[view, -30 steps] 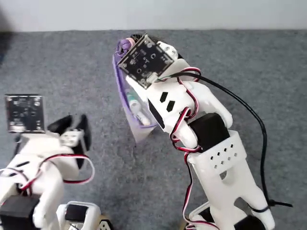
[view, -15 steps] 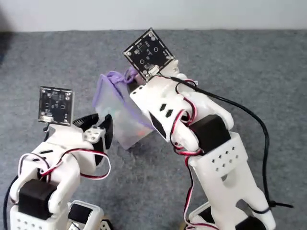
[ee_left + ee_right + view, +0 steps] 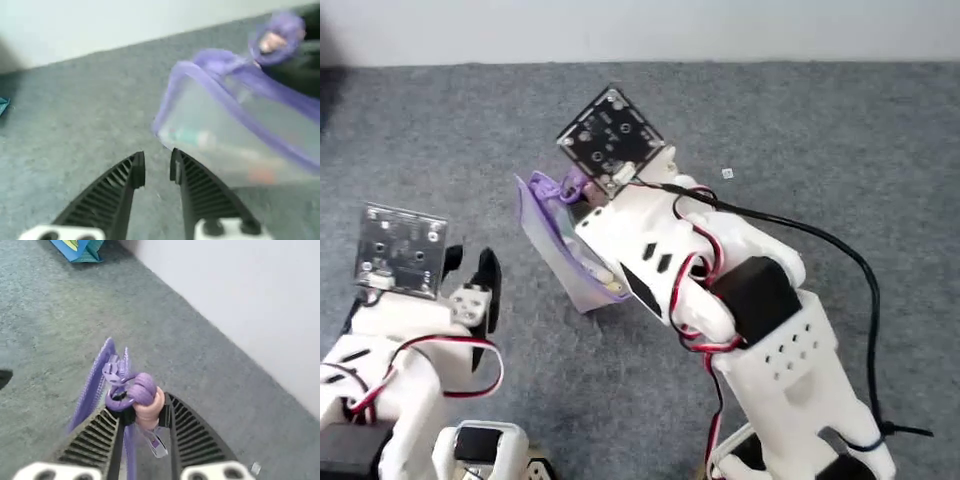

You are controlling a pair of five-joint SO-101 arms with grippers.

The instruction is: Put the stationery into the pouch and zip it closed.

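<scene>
The clear pouch [image 3: 552, 250] with purple trim hangs tilted above the grey carpet, held by its purple zip pull [image 3: 137, 395]. My right gripper [image 3: 582, 192] [image 3: 142, 412] is shut on that pull and its pinkish charm. Stationery lies inside the pouch, a pen [image 3: 190, 136] showing through the clear wall and near the low corner [image 3: 607, 286]. My left gripper [image 3: 480, 285] [image 3: 157, 170] sits to the left of the pouch, a short way off. Its fingers stand slightly open with nothing between them. In the left wrist view the pouch [image 3: 240, 135] is just beyond the fingertips.
A white wall [image 3: 640, 30] bounds the far edge of the carpet. A blue-green item [image 3: 77, 247] lies by the wall off to the left, its corner [image 3: 3, 105] at the edge of the left wrist view. A small white speck [image 3: 727, 173] lies to the right.
My right arm has carried the pouch down and nearer, tilting it. My left arm came up close to the pouch half a second ago and has since drawn back to the left.
</scene>
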